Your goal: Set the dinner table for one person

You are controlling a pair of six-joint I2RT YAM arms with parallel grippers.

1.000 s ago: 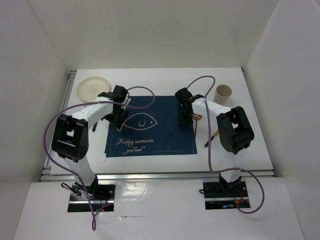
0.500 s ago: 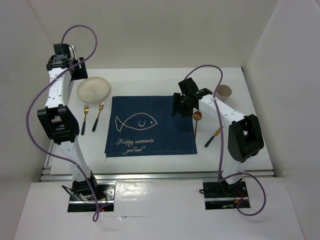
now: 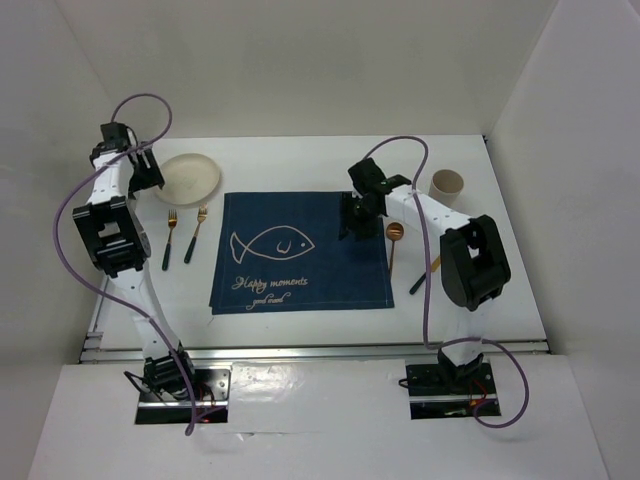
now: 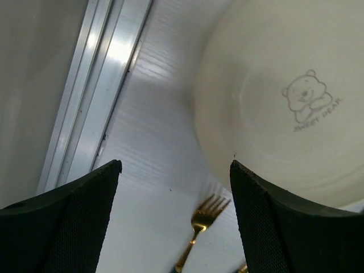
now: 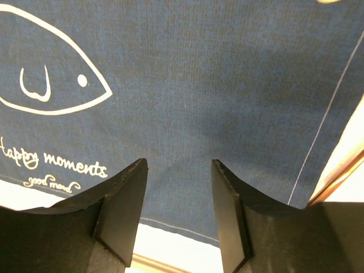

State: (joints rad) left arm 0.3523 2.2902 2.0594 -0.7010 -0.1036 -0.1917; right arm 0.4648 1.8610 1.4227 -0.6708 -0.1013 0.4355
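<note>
The dinner table (image 3: 300, 160) is a white tabletop with aluminium rails. A navy fish placemat (image 3: 300, 270) lies at its middle. A cream plate (image 3: 190, 178) sits at the back left, with two gold forks (image 3: 170, 240) in front of it. My left gripper (image 3: 146, 174) is open and empty, hovering at the plate's left edge. In the left wrist view the plate (image 4: 284, 96) and one fork (image 4: 202, 224) lie under the open gripper (image 4: 175, 166). My right gripper (image 3: 352, 222) is open and empty above the placemat's right part (image 5: 199, 85), as the right wrist view (image 5: 179, 165) shows.
A copper spoon (image 3: 393, 245) and a dark-handled knife (image 3: 425, 275) lie just right of the placemat. A tan cup (image 3: 446, 187) stands at the back right. The left aluminium rail (image 4: 96, 91) runs close beside the left gripper. White walls enclose the table.
My left arm left the placemat's left edge, swung up to the back left corner, then came down beside the plate. The right gripper shifted slightly over the mat's right part.
</note>
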